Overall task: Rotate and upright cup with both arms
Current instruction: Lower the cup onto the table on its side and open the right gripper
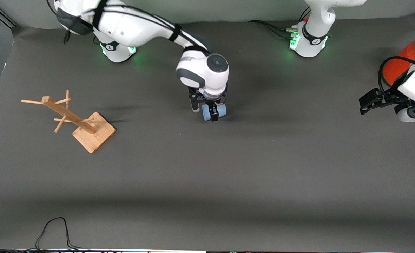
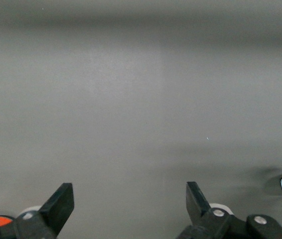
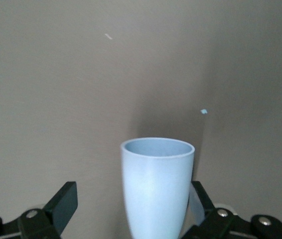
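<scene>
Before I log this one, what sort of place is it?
Probably a robotics lab bench: two white bench-mounted arms on a dark grey mat, and test props only, a small light-blue tapered cup and a wooden peg rack.
</scene>
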Controlling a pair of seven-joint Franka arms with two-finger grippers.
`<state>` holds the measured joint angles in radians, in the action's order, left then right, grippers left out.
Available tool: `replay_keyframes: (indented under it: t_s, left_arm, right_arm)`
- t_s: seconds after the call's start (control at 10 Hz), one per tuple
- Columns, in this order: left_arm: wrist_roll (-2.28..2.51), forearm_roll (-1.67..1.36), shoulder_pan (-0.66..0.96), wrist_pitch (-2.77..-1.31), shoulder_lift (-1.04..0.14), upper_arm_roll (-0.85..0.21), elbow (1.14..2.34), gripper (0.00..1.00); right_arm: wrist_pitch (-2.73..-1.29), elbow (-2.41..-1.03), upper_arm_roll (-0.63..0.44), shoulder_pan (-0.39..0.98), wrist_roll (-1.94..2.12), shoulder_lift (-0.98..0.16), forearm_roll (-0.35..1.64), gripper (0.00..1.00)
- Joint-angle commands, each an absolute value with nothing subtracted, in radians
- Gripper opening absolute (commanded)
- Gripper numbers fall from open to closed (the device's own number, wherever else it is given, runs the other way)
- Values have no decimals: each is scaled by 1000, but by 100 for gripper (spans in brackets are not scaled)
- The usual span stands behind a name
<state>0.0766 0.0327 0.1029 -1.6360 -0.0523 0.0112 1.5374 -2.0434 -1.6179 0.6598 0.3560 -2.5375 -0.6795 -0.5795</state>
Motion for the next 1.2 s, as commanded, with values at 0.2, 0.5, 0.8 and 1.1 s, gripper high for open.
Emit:
replay_keyframes:
  t_s: [0.2,0.5,0.8,1.1]
  left_arm:
    - [112,34,130,-1631,-83,12,1514,100]
    - [226,47,162,-1632,-110,-26,1514,100]
    - [432,121,265,-1612,-249,-98,1366,100]
    - [729,269,493,-1617,-465,-98,1243,100]
  right_arm:
    - [-1988,-1652,658,252,-2081,-477,-375,100]
    - [-1910,-1667,522,233,-1684,-327,-180,100]
    - [-1852,-1724,314,235,-1262,-171,-59,100]
    - [-1787,-1741,133,236,-895,-68,41,100]
